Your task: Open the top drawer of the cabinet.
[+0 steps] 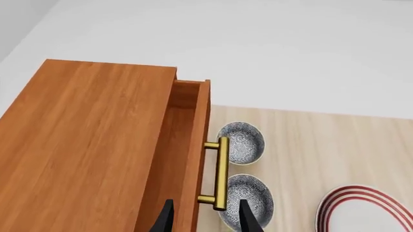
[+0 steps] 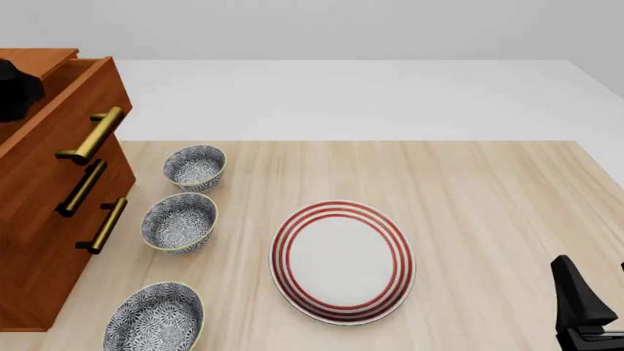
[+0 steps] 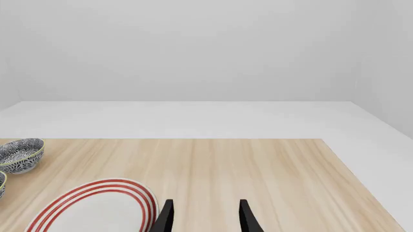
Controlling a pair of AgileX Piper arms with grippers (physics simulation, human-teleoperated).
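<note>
The cabinet [image 2: 39,219] stands at the table's left edge; its top [image 1: 84,140] fills the left part of the left wrist view. The top drawer [image 2: 69,121] is pulled out a little, showing a gap behind its front [image 1: 197,145]. Its brass bar handle [image 2: 93,135] [image 1: 221,174] is free. My left gripper [image 1: 206,217] is open above the drawer, its fingers to either side of the drawer front and handle without touching them. In the front view only a black part of it [image 2: 12,91] shows over the cabinet. My right gripper [image 3: 206,217] [image 2: 580,303] is open and empty at the near right.
Three patterned bowls [image 2: 195,167] [image 2: 180,221] [image 2: 156,318] stand in a row just in front of the cabinet. A red-ringed white plate [image 2: 341,261] lies mid-table. The two lower drawers' handles [image 2: 83,188] [image 2: 104,225] sit below. The wooden table [image 2: 487,190] extends right.
</note>
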